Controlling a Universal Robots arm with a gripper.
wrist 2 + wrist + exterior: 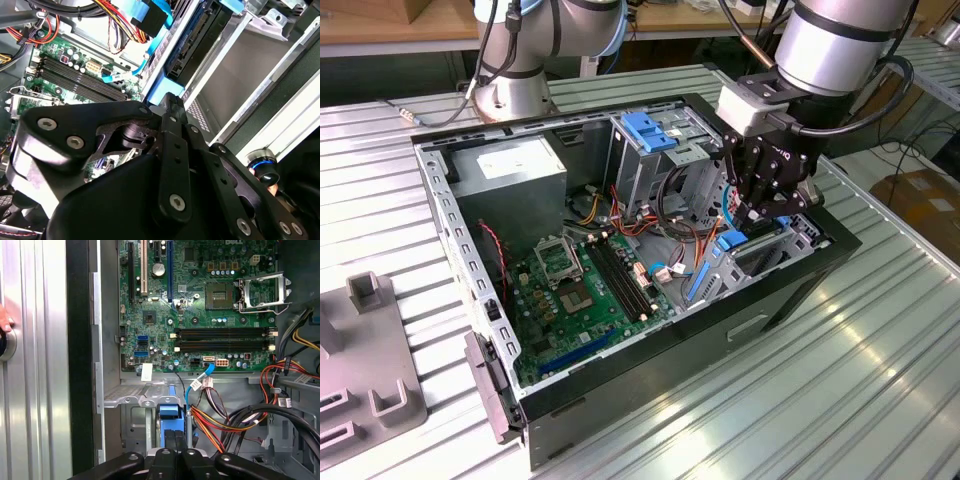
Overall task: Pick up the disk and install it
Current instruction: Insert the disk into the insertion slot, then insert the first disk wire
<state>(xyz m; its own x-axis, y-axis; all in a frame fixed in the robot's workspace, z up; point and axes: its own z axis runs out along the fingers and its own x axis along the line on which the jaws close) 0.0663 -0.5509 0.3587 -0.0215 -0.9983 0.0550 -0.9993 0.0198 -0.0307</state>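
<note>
The disk (765,248), a grey drive with bright blue rails, sits tilted in the lower drive bay at the exterior view's right end of the open computer case (820,262). My gripper (752,215) hangs straight over it, fingers shut together. In the first wrist view the fingertips (175,442) point at the blue end tab of the disk (169,411), and I cannot tell whether they touch it. In the second wrist view the black finger (172,107) meets the blue rail, with the dark drive body (200,45) beyond it.
The green motherboard (580,285) covers part of the case floor, with the power supply (510,170) at the back. Coloured cables (670,215) crowd the space beside the bay. A blue bracket (645,130) tops the grey drive cage. A second arm's base (515,90) stands behind the case.
</note>
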